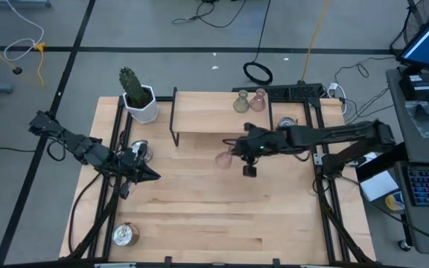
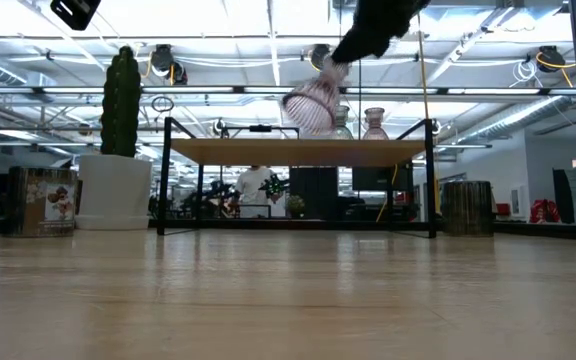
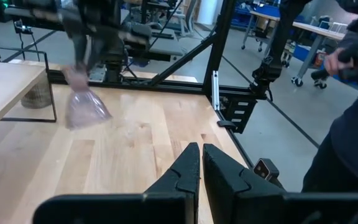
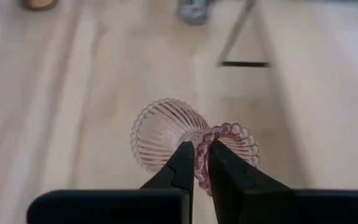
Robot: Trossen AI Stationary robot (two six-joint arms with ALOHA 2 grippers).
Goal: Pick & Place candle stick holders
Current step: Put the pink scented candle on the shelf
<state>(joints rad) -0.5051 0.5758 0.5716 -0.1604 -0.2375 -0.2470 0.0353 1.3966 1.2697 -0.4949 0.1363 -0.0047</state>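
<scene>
counter [image 1: 199, 216]: pale wood top in a black frame, mostly bare in the middle
shelf [image 1: 222, 119]: small raised wooden shelf on black legs at the far side of the counter, an olive-green holder [image 1: 240, 103] and a pink holder [image 1: 258, 100] standing on it side by side, near its right end
cactus pot [image 1: 140, 104]: white pot with a green cactus, far left corner of the counter, just left of the shelf
right arm [image 1: 334, 138]: reaches in from the right edge, stretched out in front of the shelf
left arm [image 1: 73, 145]: parked along the left edge, doing nothing
right tool [image 4: 197, 163]: clamped narrow on the beaded rim of a second pink holder [image 4: 166, 134], which hangs tilted up off the counter, above the shelf top in the low view
left tool [image 3: 201, 163]: fingers pinched together, nothing in them, sitting over the left side of the counter
silver cups: one [image 1: 125, 235] at the near left corner, one [image 1: 139, 151] right by the left tool, one [image 1: 287, 122] at the far right next to the shelf, partly behind the right arm
</scene>
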